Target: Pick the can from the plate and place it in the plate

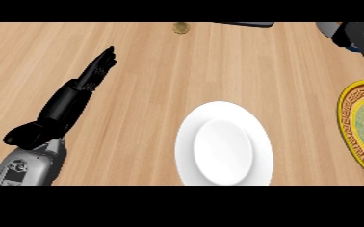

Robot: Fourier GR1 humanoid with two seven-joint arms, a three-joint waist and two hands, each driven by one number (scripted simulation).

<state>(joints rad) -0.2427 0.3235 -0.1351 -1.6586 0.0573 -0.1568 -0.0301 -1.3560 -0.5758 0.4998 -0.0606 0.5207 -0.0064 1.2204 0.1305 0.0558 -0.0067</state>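
Observation:
A white plate [224, 146] lies on the wooden counter at the lower middle with nothing on it. A yellow plate with a patterned rim [353, 120] is cut off by the right edge; its visible part holds nothing. A small round gold-brown can [180, 28] stands on the counter at the far top middle, away from both plates. My left hand [96, 72] rests at the left with its fingers straight, pointing up and to the right, touching nothing. My right hand does not show.
A flat black object [245, 24] lies at the far top edge. A grey and black shape [344, 32] pokes in at the top right corner; I cannot tell what it is. Bare wood lies between the can and the plates.

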